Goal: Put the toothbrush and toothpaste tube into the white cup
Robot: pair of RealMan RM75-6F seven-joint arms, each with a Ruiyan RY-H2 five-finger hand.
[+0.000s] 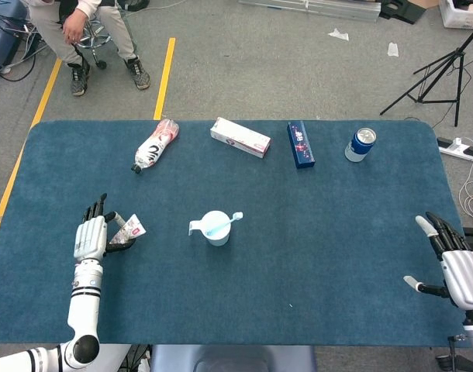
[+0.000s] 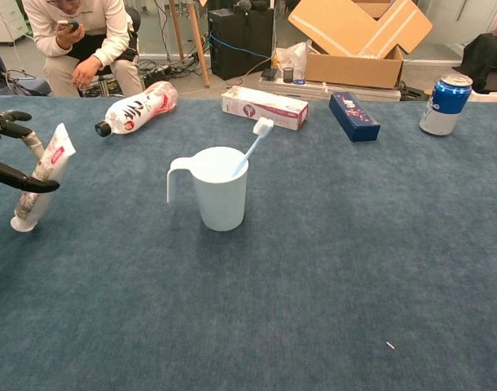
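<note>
One white plastic handled cup point(image 1: 216, 228) stands upright near the middle of the blue-covered worktop point(image 1: 314, 256), and in it leans a pale blue toothbrush point(image 2: 253, 144), bristle end up and over the rim on the side away from the handle. The white toothpaste tube with red print point(image 2: 43, 174) is outside the cup, near the worktop's left edge, pinched between the thumb and fingers of the left hand point(image 1: 91, 236) and tilted with its cap end low. Along the far edge lie a clear plastic bottle with a red and white label point(image 1: 154, 144), a white carton point(image 1: 240, 137) and a dark blue carton point(image 1: 300, 143), with a blue drink can point(image 1: 360, 144) standing toward the far right corner.

The head view alone shows the right hand point(image 1: 452, 263), fingers spread and holding nothing, at the right edge. The chest view alone shows the tube's cap end close to the cloth; whether it touches I cannot tell.
</note>
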